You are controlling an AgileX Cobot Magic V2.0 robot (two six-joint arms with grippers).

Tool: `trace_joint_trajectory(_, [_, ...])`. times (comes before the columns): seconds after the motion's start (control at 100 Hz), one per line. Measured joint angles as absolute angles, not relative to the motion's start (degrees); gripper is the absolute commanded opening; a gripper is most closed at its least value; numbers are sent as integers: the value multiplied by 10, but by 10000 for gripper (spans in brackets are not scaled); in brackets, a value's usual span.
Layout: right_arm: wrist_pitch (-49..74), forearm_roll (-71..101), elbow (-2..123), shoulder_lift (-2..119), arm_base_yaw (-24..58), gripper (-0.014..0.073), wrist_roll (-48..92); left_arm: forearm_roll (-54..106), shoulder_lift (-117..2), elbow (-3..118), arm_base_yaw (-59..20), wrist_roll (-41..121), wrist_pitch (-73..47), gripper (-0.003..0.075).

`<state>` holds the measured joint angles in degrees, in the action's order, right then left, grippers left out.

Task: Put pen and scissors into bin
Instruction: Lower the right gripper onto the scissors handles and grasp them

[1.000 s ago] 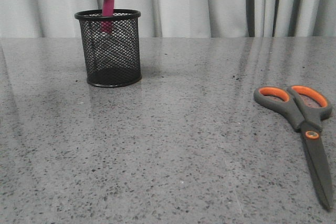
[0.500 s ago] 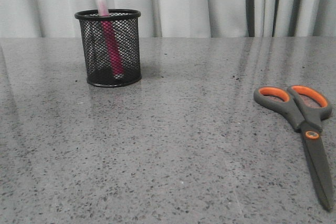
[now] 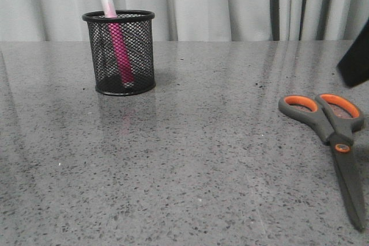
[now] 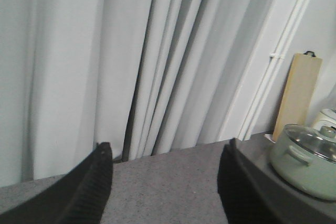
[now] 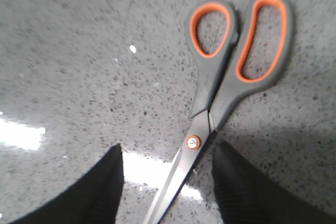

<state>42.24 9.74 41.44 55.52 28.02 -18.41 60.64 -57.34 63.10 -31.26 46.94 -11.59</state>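
Note:
The pink pen [image 3: 118, 44] stands tilted inside the black mesh bin [image 3: 121, 53] at the far left of the table, its pale end above the rim. The scissors [image 3: 331, 133] lie flat and closed at the front right, handles pointing away. In the right wrist view the scissors [image 5: 220, 93] lie below my open right gripper [image 5: 168, 153], whose fingers straddle the blade just past the orange pivot, above the table. Part of the right arm [image 3: 356, 59] shows at the right edge of the front view. My left gripper [image 4: 168, 153] is open and empty, raised and facing the curtain.
The grey speckled table [image 3: 190, 159] runs back to a pale curtain [image 3: 230, 4]. In the left wrist view a pale green lidded pot [image 4: 307, 158] and a wooden board [image 4: 299, 93] stand on a counter off to the side.
The left gripper let go of the pen into the bin and left the front view. The pen settled tilted in the bin. The right arm has come in at the right edge.

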Motion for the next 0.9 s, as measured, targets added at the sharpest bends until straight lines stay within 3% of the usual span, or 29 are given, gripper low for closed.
trace_joint_trajectory(0.39, [525, 21, 547, 776, 282, 444, -238, 603, -553, 631, -332, 469, -157, 410])
trace_joint_trajectory(0.9, [556, 0, 562, 820, 282, 433, -308, 601, -553, 631, -360, 469, -175, 410])
